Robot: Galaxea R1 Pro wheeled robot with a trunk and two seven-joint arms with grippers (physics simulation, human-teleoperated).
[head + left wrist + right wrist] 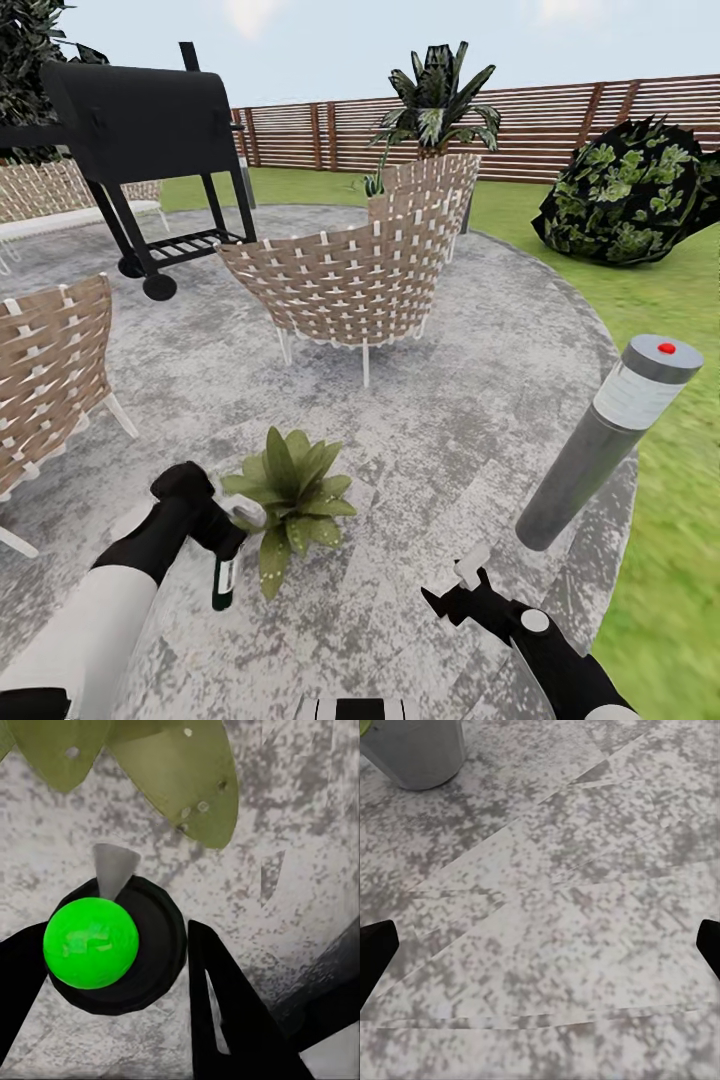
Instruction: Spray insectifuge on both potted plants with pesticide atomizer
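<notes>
Left gripper (222, 535) pinched pesticide atomizer (225, 572), bottle hanging below claw, near potted plant (290, 495) leaves; right gripper (462, 590) spread.

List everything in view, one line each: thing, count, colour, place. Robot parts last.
Potted plant: one, green, on the patio just ahead.
Pesticide atomizer: one, dark with white label, in the left gripper beside that plant.
Woven chairs: at least three, tan, across the patio.
Grill: one, black, far left.
Bollard light: one, grey, patio's right edge.
Palm: one, green, behind the chairs.
Bush: one, dark green, on the lawn at right.
Fence: one, brown, at the back.
Patio: one, mottled grey.
Left gripper: black, jaws shut on the atomizer.
Right gripper: black, jaws open, empty.
</notes>
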